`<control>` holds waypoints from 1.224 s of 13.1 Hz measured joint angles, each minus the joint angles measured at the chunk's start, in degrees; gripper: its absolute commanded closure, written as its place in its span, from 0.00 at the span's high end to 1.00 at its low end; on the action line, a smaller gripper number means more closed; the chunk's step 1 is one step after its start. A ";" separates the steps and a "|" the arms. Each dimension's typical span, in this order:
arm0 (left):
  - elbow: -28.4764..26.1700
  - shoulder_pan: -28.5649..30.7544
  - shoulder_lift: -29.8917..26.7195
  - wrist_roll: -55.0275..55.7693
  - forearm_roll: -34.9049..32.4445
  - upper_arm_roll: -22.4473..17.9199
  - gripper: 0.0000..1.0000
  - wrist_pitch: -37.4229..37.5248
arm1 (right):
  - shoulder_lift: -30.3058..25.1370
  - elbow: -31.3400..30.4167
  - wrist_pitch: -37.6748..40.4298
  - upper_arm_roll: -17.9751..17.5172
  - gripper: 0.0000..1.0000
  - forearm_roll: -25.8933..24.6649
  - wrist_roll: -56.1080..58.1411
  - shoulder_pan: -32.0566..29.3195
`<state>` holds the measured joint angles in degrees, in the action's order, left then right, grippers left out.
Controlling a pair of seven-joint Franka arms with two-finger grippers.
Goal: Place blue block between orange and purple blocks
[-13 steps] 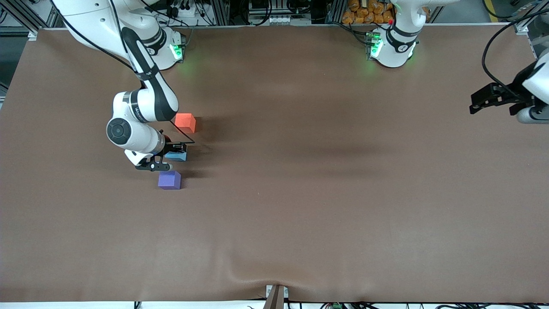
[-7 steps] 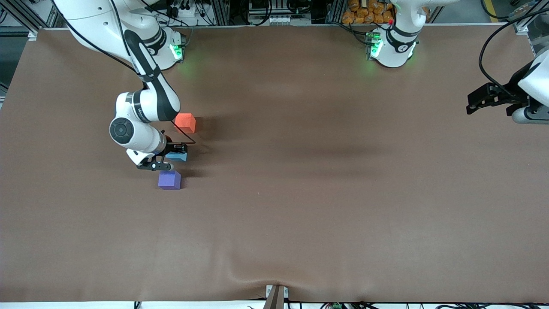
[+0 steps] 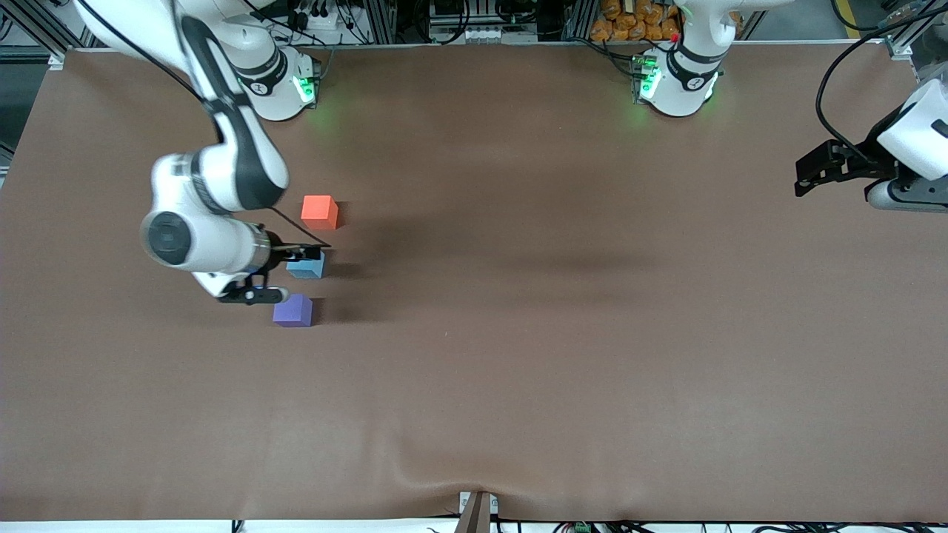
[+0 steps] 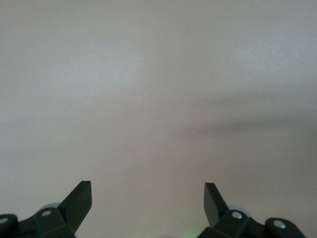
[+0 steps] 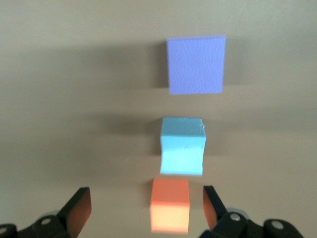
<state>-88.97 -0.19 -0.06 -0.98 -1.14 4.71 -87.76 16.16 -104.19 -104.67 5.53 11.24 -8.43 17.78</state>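
**Between orange and purple: blue block down**

On the table [image 3: 518, 333], blue block [image 3: 307, 266] resting between orange block [image 3: 320, 211] and purple block [image 3: 292, 310]. Placement looks done. Right gripper [image 3: 275, 276] spread, empty, rising well above it. Left gripper [image 3: 811, 172] parted, waiting at its own end.

Brown table cover [image 3: 518, 355] spans whole work surface, matte, with raised wrinkle at middle of edge nearest front camera. Small clamp bracket [image 3: 478, 511] sits at that edge, at wrinkle. Pile of orange objects [image 3: 629, 21] past edge along robot bases, near left arm's base. Cables and metal framing [image 3: 444, 22] run along same edge.
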 measured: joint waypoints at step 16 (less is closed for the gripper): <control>0.24 0.31 -0.12 -0.02 -0.01 0.18 1.00 -0.01 | -8.81 31.19 27.44 -8.17 1.00 -9.24 2.59 -16.70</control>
<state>-88.73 0.11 -0.18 -0.99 -1.15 4.89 -87.77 7.35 -73.00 -77.24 -2.64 2.01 -5.84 1.08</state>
